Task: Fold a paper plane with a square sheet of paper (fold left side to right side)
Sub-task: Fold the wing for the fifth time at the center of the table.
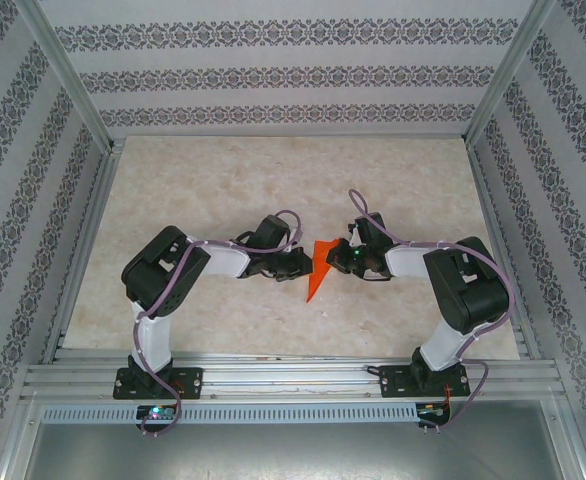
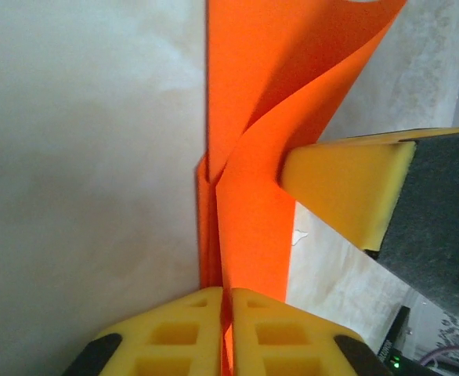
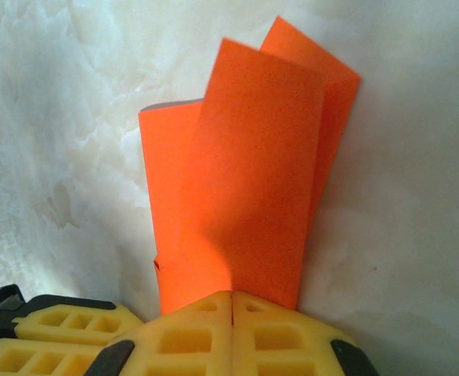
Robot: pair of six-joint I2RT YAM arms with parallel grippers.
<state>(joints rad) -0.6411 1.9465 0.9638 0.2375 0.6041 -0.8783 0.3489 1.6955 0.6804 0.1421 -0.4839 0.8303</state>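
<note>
Yellow fingertips of the left gripper point(image 2: 225, 333) meet around the lower edge of the orange paper point(image 2: 253, 157), pinching it with no gap showing. Opposite, the right gripper point(image 3: 231, 329) is likewise pressed closed on the same piece, its layers fanning up from the pads. One finger point(image 2: 347, 188) of the right gripper leans against a raised flap. From above, the paper is a narrow wedge between the two grippers over the middle of the marble-patterned table point(image 1: 223, 190), its point toward the arm bases. Whether it touches the surface is unclear. Several creases appear made and layers overlap, but the flaps stand loose. The side-over-side fold looks partway done, with flattening and wing shaping probably left.
</note>
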